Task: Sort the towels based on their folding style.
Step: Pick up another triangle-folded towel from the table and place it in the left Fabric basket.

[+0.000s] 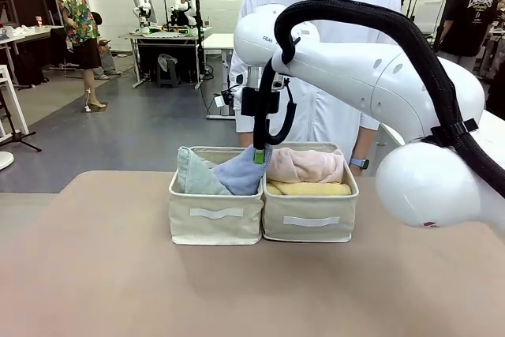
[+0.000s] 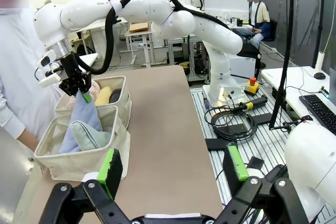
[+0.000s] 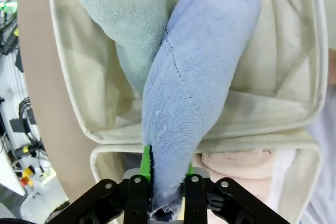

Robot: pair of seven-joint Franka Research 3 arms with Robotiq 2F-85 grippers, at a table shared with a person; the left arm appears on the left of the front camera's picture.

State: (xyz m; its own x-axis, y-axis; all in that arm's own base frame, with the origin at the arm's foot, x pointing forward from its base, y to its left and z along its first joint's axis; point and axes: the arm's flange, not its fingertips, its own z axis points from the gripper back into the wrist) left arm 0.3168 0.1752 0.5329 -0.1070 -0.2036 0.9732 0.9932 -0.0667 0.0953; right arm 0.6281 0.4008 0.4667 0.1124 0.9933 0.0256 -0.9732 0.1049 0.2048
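Right wrist view: the right gripper (image 3: pixel 167 192) pinches the tip of the soft, light blue towel (image 3: pixel 197 87), which leans in the left bin (image 1: pixel 216 219) beside the green towel (image 3: pixel 134 19). It would squash easily. The left gripper (image 2: pixel 176 169) is spread.

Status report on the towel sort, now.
Right pincer pinching light-blue cone towel tip, over left bin. Left pincer open, holding nothing. Sage-green cone already inside. Nothing in the way.

Two beige fabric bins (image 1: pixel 215 219) (image 1: pixel 309 222). Two cone-folded towels: sage-green (image 1: pixel 193 175), light-blue (image 1: pixel 241 173). Three rolled towels showing: pink (image 1: pixel 308 166), yellow (image 1: pixel 312 189), dark grey (image 2: pixel 115 95). One person (image 1: pixel 323 5) at the table.
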